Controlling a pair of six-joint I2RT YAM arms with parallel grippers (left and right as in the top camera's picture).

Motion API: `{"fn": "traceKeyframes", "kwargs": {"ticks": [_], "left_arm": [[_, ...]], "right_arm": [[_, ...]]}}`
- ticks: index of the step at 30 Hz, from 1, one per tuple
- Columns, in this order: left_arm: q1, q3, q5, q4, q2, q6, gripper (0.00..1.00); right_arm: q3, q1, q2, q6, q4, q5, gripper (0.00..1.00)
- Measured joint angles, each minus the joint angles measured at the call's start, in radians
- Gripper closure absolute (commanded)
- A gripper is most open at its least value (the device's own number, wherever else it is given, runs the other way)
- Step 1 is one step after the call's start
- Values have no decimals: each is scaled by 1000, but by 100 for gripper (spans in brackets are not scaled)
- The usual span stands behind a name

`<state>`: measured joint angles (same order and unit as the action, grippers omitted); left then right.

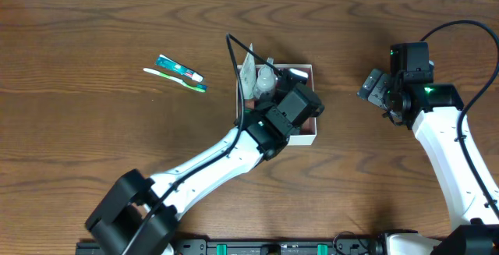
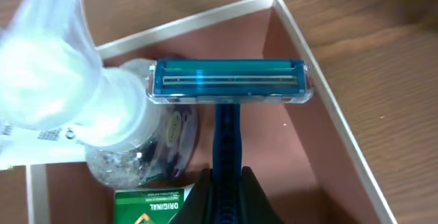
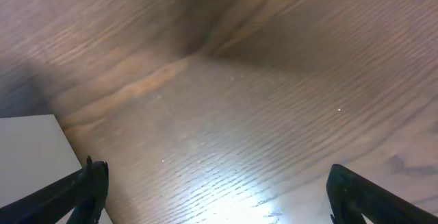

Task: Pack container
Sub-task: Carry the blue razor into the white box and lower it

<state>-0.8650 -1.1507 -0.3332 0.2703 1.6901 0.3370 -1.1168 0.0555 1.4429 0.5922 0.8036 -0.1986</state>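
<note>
The container (image 1: 312, 136) is a shallow white-walled box with a pinkish-brown floor (image 2: 274, 135), at the table's middle. My left gripper (image 2: 226, 193) is above it, shut on a blue razor (image 2: 229, 80) whose head points to the far wall. Inside the container lie a clear bottle (image 2: 123, 128), a green packet (image 2: 147, 203) and a clear bag (image 2: 41, 66). In the overhead view the left gripper (image 1: 292, 107) covers much of the box. My right gripper (image 1: 374, 90) is open and empty over bare table to the right; it also shows in the right wrist view (image 3: 215, 190).
A toothpaste tube (image 1: 179, 68) and a toothbrush (image 1: 175, 79) lie on the wooden table to the container's left. A white corner (image 3: 34, 162) shows at the lower left of the right wrist view.
</note>
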Motion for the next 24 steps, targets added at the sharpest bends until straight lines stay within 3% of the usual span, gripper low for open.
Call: {"fn": "traceKeyframes", "kwargs": {"ticks": [24], "left_arm": [[0, 0, -44, -58, 95, 81, 94]], "right_arm": [[0, 0, 0, 0, 0, 0, 1]]}}
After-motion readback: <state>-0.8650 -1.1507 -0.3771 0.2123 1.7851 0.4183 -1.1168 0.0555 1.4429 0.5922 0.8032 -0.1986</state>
